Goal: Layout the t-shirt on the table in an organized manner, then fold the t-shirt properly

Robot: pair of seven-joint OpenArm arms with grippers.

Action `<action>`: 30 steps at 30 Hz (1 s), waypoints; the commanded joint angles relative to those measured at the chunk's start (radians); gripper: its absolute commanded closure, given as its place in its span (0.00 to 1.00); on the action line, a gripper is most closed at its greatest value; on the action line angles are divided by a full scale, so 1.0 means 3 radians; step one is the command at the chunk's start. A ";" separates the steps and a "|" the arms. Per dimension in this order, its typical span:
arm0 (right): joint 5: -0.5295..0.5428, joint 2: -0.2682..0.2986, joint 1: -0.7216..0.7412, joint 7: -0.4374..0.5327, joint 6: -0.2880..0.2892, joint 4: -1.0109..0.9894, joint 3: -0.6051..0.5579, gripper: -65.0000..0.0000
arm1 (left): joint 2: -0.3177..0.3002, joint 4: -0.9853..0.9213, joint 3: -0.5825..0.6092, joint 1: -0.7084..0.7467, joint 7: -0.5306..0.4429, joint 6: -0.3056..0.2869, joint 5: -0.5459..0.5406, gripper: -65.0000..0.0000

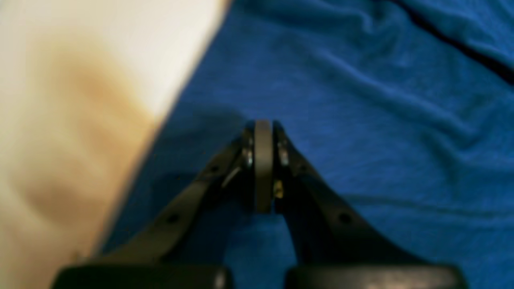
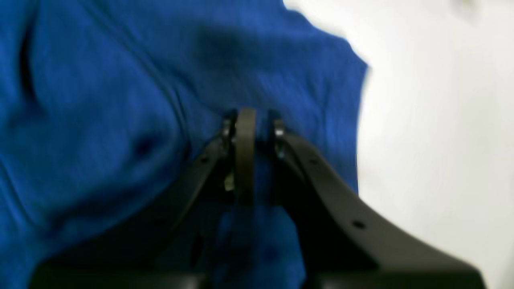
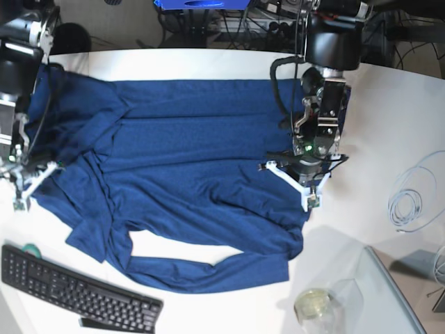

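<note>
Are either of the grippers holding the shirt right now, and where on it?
Both look shut over the t-shirt, each near a side edge: left gripper, right gripper. Whether cloth is pinched cannot be told.

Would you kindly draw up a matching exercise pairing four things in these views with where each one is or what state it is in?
Things:
1. t-shirt
2. keyboard
3. left gripper
4. coiled white cable

Places or states:
A. on the table by the base view's right edge
B. shut, over blue cloth near its edge
C. spread across the middle of the table, wrinkled
D. at the base view's lower left corner

Pairs: 1-C, 2-D, 3-B, 4-A
</note>
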 commanded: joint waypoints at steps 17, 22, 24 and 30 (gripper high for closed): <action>-0.0023 0.0178 0.0967 0.1030 -0.0043 -0.1742 -0.0004 0.92 | -0.0021 -0.1258 -0.0066 -0.0523 -0.0897 0.0039 0.0012 1.00; -0.0099 0.0275 0.1085 0.0897 -0.0048 -0.1732 0.0001 0.92 | -0.0021 -0.1140 -0.0066 -0.0651 -0.0892 0.0039 0.0002 1.00; -0.0212 0.0275 0.1095 0.0887 -0.0048 -0.1614 0.0011 0.91 | -0.0015 -0.0966 -0.0066 -0.0636 -0.0887 0.0039 0.0002 1.00; -0.0304 0.0086 0.0819 0.0207 0.0039 -0.0397 0.0011 0.82 | -0.0041 -0.0256 -0.0112 -0.0462 -0.0504 0.0039 0.0002 1.00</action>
